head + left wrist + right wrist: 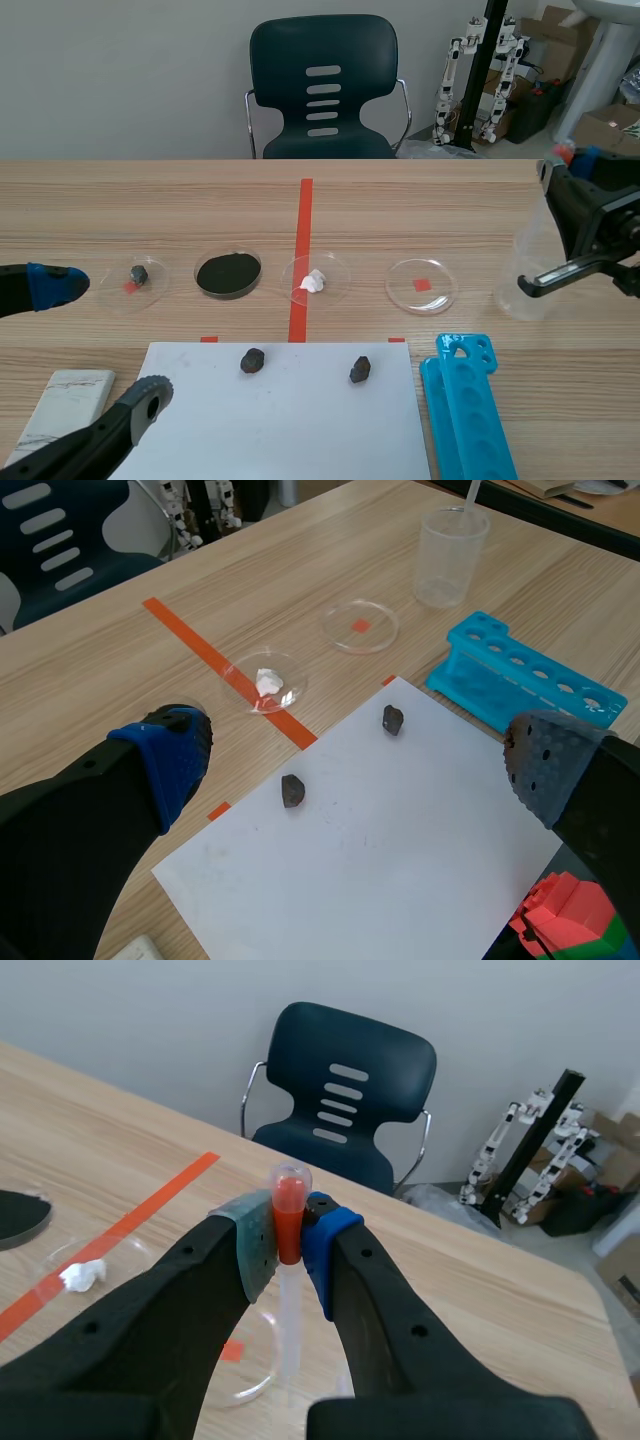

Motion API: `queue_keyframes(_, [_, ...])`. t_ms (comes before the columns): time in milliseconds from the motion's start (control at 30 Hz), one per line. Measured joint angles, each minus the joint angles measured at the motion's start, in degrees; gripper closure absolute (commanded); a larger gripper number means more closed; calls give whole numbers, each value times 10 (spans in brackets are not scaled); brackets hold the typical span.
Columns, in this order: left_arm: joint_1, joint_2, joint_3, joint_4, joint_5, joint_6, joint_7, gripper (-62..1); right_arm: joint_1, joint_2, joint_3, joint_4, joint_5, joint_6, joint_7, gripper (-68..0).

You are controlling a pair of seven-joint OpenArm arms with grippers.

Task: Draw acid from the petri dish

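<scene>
Four clear petri dishes stand in a row across the table. One holds a small dark stone (139, 274), one black powder (228, 273), one a white lump (314, 281) (267, 682), and one looks empty (421, 285) (359, 626) (245, 1375) over a red mark. My right gripper (575, 160) (290, 1235) is shut on a dropper by its red bulb (289, 1215). The stem hangs down into a clear plastic beaker (527, 270) (451, 545) at the right. My left gripper (95, 340) (355, 770) is open and raised at the left, above the sheet's near end.
A white paper sheet (290, 420) (400, 850) near the front carries two dark stones (252, 360) (360, 370). A blue test tube rack (465, 410) (520, 675) lies to its right and a white tile (60, 400) to its left. A dark chair (322, 90) stands behind the table.
</scene>
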Motion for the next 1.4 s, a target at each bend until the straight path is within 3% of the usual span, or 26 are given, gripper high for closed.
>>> queue_keyframes(100, [0, 0, 0, 0, 0, 0, 0, -615, 57, 0, 0, -37, 0, 6, 0, -66])
queue_keyframes(300, [0, 0, 0, 0, 0, 0, 0, -615, 143, 0, -25, -104, -1, 61, 0, -66])
queue_keyframes(733, [0, 0, 0, 0, 0, 0, 0, -615, 206, 0, -146, -203, -29, 56, 16, -66])
queue_keyframes(1000, [0, 0, 0, 0, 0, 0, 0, -615, 218, 0, -160, -259, -29, 54, 51, -66])
queue_keyframes(1167, [0, 0, 0, 0, 0, 0, 0, -615, 221, -22, -160, -280, -29, 49, 50, -65])
queue_keyframes(1400, [0, 0, 0, 0, 0, 0, 0, -615, 221, -49, -160, -282, -75, 47, 51, -65])
